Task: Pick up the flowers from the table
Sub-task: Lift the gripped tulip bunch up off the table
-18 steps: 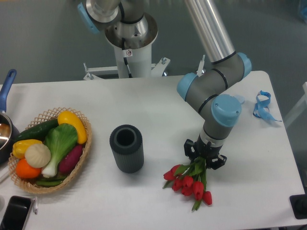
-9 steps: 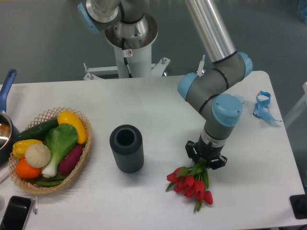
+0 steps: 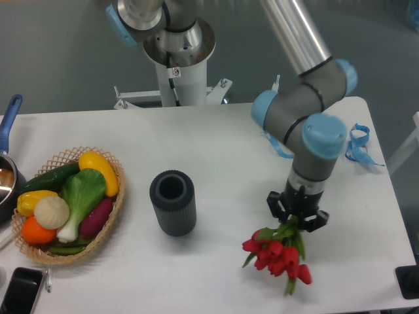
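The flowers [image 3: 278,255], a bunch of red tulips with green stems and leaves, hang below my gripper [image 3: 296,219] near the front right of the white table [image 3: 216,157]. The gripper points down and is shut on the stems, with the red heads spreading toward the table's front edge. The gripper body hides the upper stems. I cannot tell whether the lowest blooms touch the tabletop.
A dark ribbed cylinder vase [image 3: 173,202] stands left of the flowers. A wicker basket [image 3: 111,216] of vegetables sits at the far left, with a pot [image 3: 8,173] and a phone [image 3: 19,290] beside it. Blue ribbon pieces [image 3: 357,145] lie at the right edge.
The arm has carried the flowers to the right and slightly toward the front edge, with the gripper still closed on the stems.
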Available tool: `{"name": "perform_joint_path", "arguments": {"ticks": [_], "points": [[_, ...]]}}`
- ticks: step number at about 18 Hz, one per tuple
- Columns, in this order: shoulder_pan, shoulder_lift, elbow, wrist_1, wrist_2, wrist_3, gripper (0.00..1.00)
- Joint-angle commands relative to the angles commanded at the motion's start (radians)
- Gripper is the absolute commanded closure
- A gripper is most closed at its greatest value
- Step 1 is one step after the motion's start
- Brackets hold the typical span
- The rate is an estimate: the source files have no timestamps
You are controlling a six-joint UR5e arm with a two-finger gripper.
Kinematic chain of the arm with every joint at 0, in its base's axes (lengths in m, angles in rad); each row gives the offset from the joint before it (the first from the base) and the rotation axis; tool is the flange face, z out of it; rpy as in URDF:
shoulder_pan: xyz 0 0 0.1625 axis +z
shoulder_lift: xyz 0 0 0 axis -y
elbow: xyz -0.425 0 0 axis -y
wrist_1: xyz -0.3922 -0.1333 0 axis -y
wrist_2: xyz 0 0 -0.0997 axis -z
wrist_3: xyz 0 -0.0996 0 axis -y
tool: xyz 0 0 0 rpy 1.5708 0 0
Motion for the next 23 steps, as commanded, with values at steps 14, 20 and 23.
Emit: {"name": "perform_joint_path", "arguments": {"ticks": [14, 20, 23], "points": [[0.051, 0.103, 0.051, 0.008, -0.454, -0.146, 0.65], [0.054, 0.103, 0.061, 0.018, -0.474, -0.158, 0.65], [0.058, 0.103, 0.061, 0.018, -0.474, -0.160, 0.65]]}}
